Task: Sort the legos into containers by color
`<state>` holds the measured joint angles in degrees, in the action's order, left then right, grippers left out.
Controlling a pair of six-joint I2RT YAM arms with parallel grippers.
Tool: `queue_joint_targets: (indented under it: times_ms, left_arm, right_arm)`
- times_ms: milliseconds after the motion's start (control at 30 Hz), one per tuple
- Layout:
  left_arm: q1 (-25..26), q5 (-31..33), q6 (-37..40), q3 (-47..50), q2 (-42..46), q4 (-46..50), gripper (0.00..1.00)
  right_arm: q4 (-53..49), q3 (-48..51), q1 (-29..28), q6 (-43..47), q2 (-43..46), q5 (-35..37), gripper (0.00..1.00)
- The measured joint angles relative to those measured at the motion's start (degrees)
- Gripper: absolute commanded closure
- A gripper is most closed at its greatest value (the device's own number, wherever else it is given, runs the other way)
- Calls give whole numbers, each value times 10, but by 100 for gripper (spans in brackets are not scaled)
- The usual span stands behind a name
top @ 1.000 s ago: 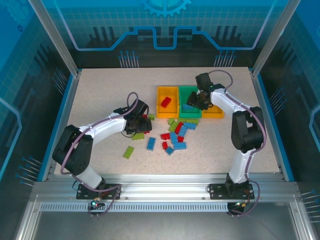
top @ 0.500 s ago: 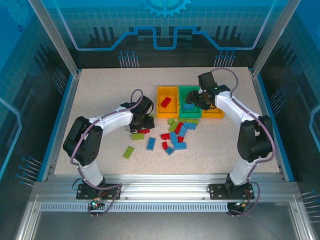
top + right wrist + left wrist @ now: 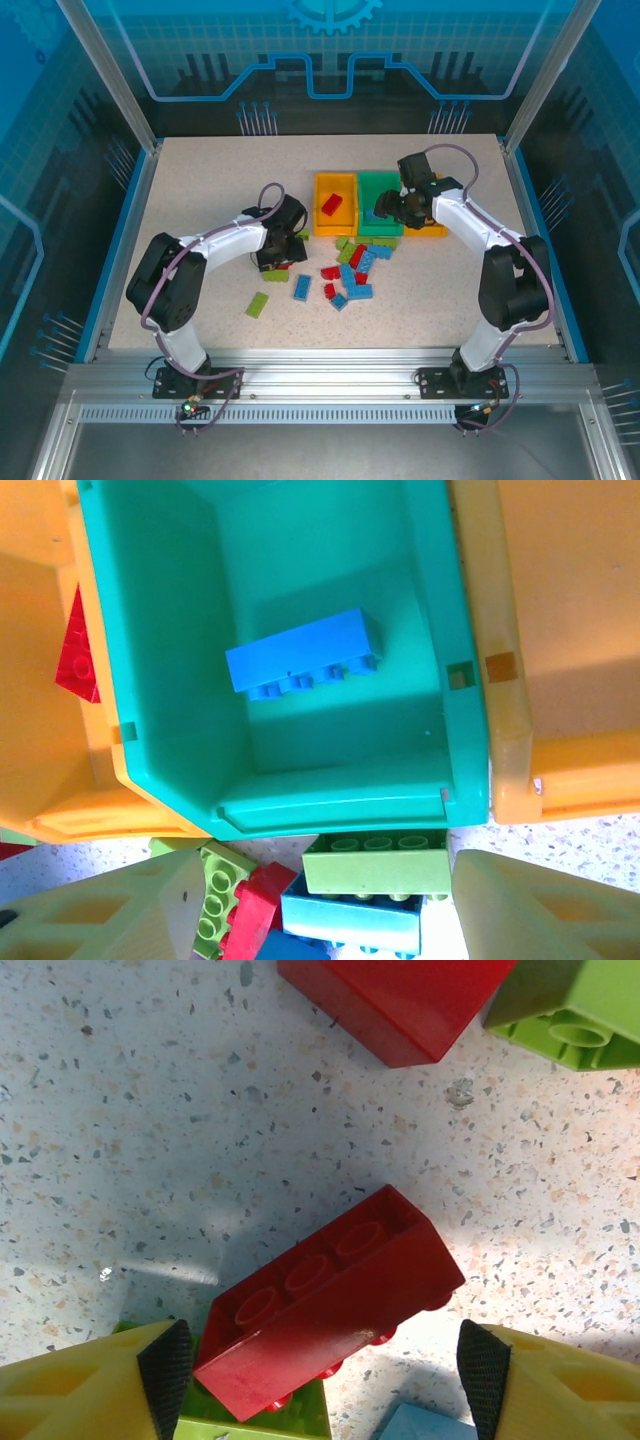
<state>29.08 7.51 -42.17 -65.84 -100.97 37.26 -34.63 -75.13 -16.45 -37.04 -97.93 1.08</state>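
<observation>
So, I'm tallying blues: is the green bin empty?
Not empty: a blue brick lies on the green bin floor, seen from the right wrist.

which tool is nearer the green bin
Right. The right tool hangs over the green bin's near edge. The left tool is well off to the left, low over a loose red brick on the table.

Glossy plastic legos (image 3: 330, 1310), smooth plastic bins (image 3: 300, 800), speckled matt table (image 3: 150, 1140)
</observation>
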Motion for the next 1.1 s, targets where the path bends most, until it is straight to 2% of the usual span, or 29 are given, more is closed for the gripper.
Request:
queue_joint_targets:
  times_ms: [300,600,800,1100]
  left_arm:
    - [1,2,11,-23,-39,0,51]
    - [2,0,19,-30,-45,0,74]
    - [2,-3,21,-50,-45,-2,78]
    - [7,-5,37,-124,-42,0,78]
  right_arm:
    - [-1,27,12,6,10,0,31]
    - [0,39,23,6,33,0,30]
    - [1,59,23,13,41,4,30]
    - [6,133,23,21,104,12,30]
